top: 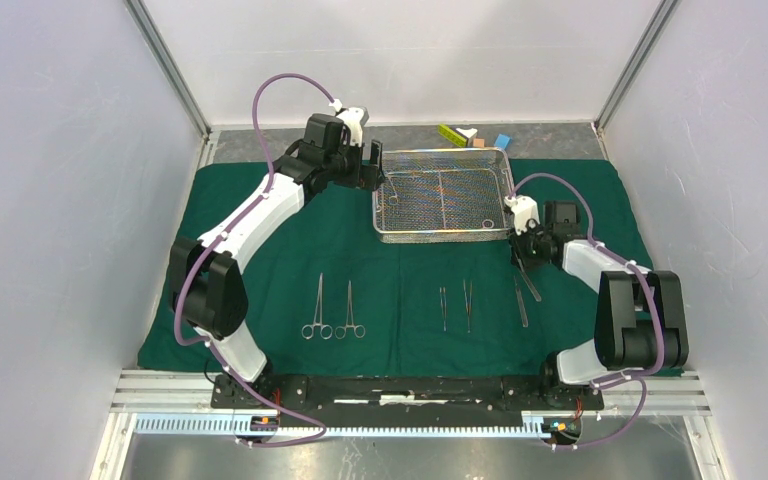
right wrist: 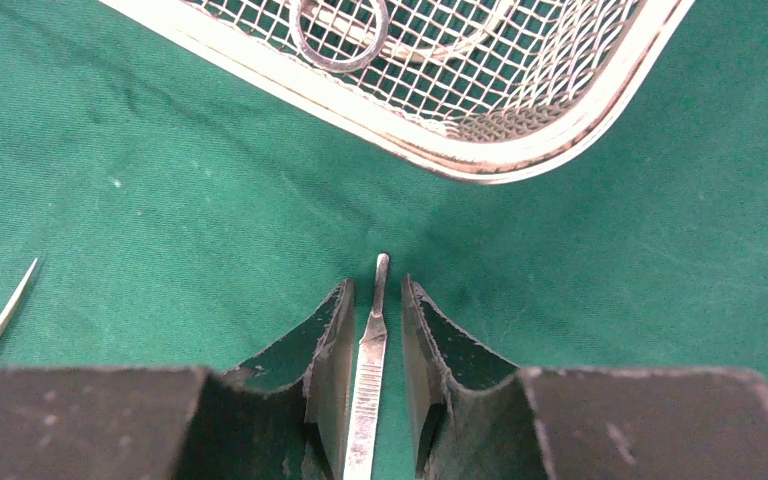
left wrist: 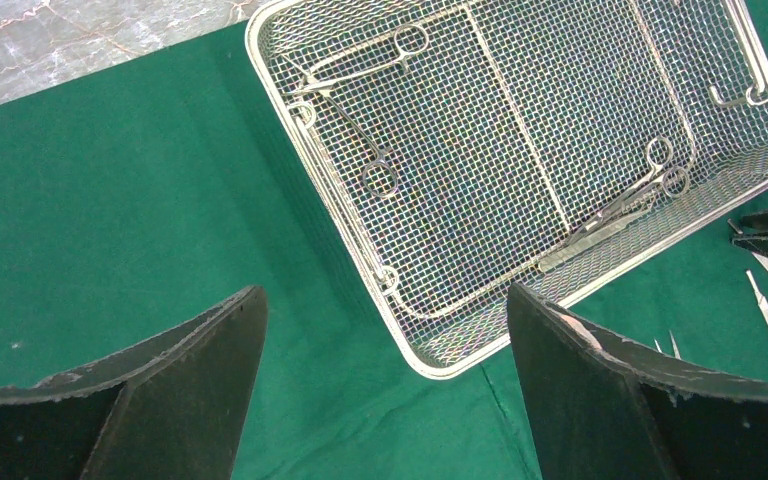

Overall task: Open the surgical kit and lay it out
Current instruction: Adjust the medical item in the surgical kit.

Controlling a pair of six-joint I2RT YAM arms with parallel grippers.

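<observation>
Top view is no help for the tray contents, the mesh swallows them. The wire-mesh tray point(top: 440, 236) sits at the back of the green cloth point(top: 260, 290), which covers most of the bench point(top: 240, 145).

The left hand point(left wrist: 385, 290) hangs over the tray's left end, jaws spread wide with nothing in them. Its camera shows ring-handled clamps point(left wrist: 360, 120) in the tray, plus another pair point(left wrist: 650, 180) at the far end.

The right hand point(right wrist: 375, 285) is down on the cloth just off the tray's corner. Its jaws are slightly apart around a slim flat steel handle point(right wrist: 370, 380), with a gap showing, so it's not pinched. The handle's lower end is cut off.

Two clamps point(top: 332, 312) and tweezers point(top: 455, 306) are laid out up front.
</observation>
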